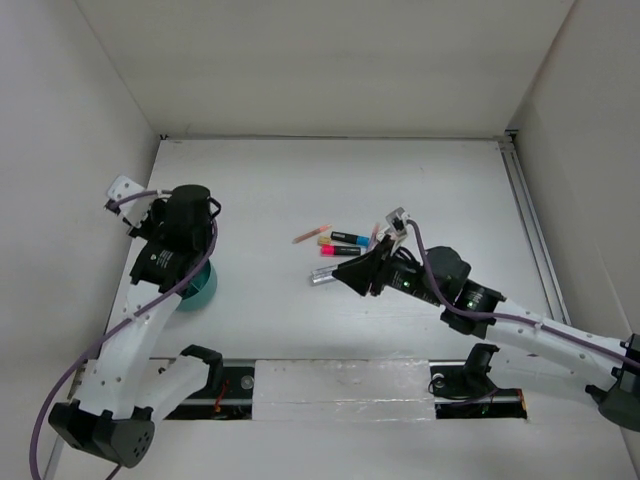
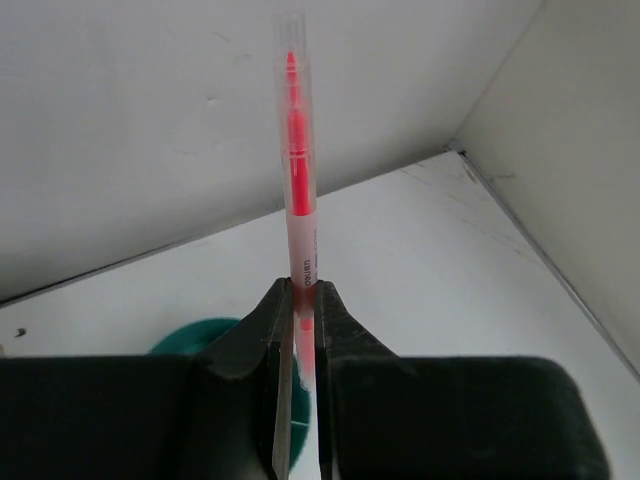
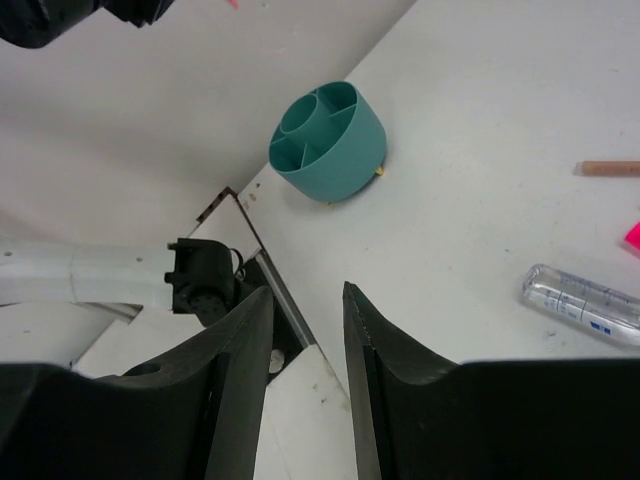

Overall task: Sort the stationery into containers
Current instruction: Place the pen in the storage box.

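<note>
The left gripper [image 2: 300, 300] squeezes a clear pink pen [image 2: 297, 150] that stands straight up, right over the teal cup [image 3: 340, 165].

The teal cup [image 3: 330, 150] — round, divided inside into compartments — is standing upright near the left edge of the table [image 1: 300, 180]. A clear pen with a red core [image 2: 298, 190] is being held upright above it, clamped in the left gripper [image 2: 300, 292]. At the table's centre an orange pencil [image 1: 311, 234], a black marker with a yellow end [image 1: 338, 238], a marker with a pink end [image 1: 338, 251] and a clear-bodied pen [image 1: 323, 277] are lying flat — close together, well apart from the cup.
</note>
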Controlling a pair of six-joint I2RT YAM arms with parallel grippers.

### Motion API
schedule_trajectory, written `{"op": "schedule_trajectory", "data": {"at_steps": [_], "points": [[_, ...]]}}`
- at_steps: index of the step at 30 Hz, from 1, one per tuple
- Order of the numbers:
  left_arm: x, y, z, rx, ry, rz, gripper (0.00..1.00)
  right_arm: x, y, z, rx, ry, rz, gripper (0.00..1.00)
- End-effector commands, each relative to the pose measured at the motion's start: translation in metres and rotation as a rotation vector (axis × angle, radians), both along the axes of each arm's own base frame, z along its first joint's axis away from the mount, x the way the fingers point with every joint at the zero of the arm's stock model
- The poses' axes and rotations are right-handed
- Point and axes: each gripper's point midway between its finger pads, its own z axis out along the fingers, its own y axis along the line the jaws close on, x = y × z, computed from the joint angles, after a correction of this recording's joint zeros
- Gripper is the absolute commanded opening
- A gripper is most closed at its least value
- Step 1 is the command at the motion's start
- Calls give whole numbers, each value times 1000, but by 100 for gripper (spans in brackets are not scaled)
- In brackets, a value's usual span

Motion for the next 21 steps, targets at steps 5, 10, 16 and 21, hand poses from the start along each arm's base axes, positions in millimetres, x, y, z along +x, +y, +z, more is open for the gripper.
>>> {"op": "schedule_trajectory", "data": {"at_steps": [5,10,16,21], "points": [[-53,23,-52,-111,-83,200,0,-13,-2,10,25,-37,64,40],[-65,28,-72,-143,-105,249,0,-17,-7,5,25,-25,64,40],[-70,31,-95,-141,-117,300,0,-21,-5,5,25,-25,92,40],[-61,31,-99,-95,-94,304,0,-23,-5,5,25,-25,101,40]]}}
